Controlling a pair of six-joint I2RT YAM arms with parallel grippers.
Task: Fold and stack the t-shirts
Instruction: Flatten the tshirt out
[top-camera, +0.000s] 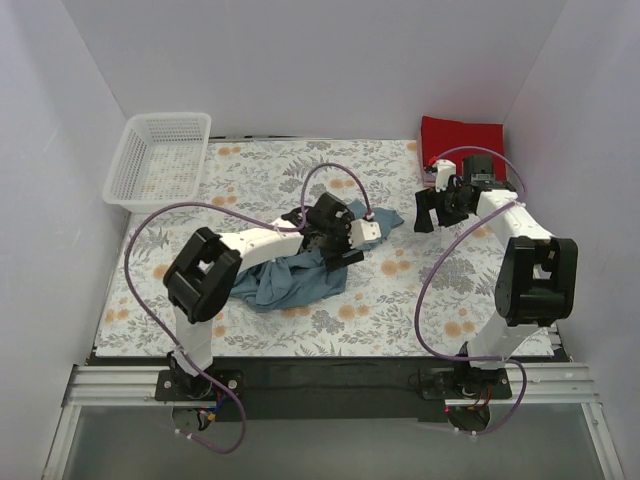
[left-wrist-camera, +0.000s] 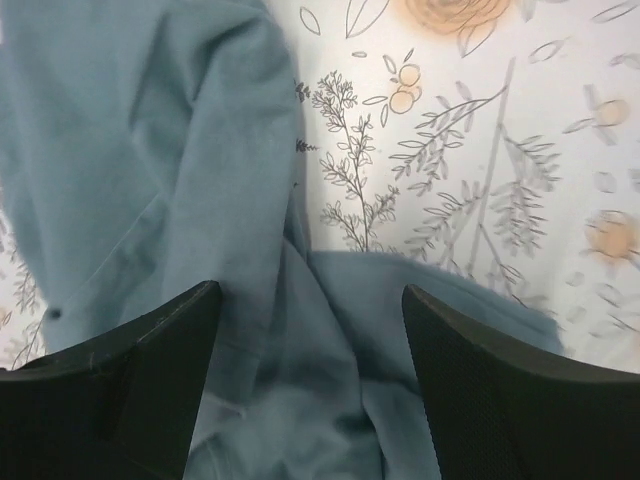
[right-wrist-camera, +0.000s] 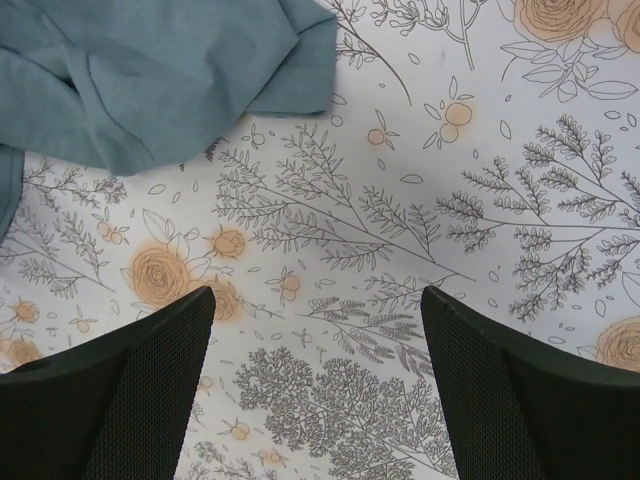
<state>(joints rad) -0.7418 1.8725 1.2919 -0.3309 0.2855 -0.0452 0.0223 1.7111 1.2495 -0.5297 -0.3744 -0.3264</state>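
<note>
A crumpled slate-blue t-shirt (top-camera: 290, 280) lies in a heap on the floral tablecloth, left of centre. My left gripper (top-camera: 340, 245) hovers low over its right part, open. In the left wrist view the blue cloth (left-wrist-camera: 150, 150) fills the gap under the left gripper (left-wrist-camera: 310, 290), and neither pad presses on it. A red folded t-shirt (top-camera: 460, 135) rests at the back right corner. My right gripper (top-camera: 425, 212) stands open above bare tablecloth, to the right of the blue shirt. The right wrist view has the right gripper (right-wrist-camera: 315, 292) with nothing in it and a corner of the blue shirt (right-wrist-camera: 150, 70) at upper left.
A white mesh basket (top-camera: 160, 155) stands at the back left corner. The floral tablecloth (top-camera: 400, 290) covers the table. White walls close in on the left, back and right. Purple cables loop above both arms.
</note>
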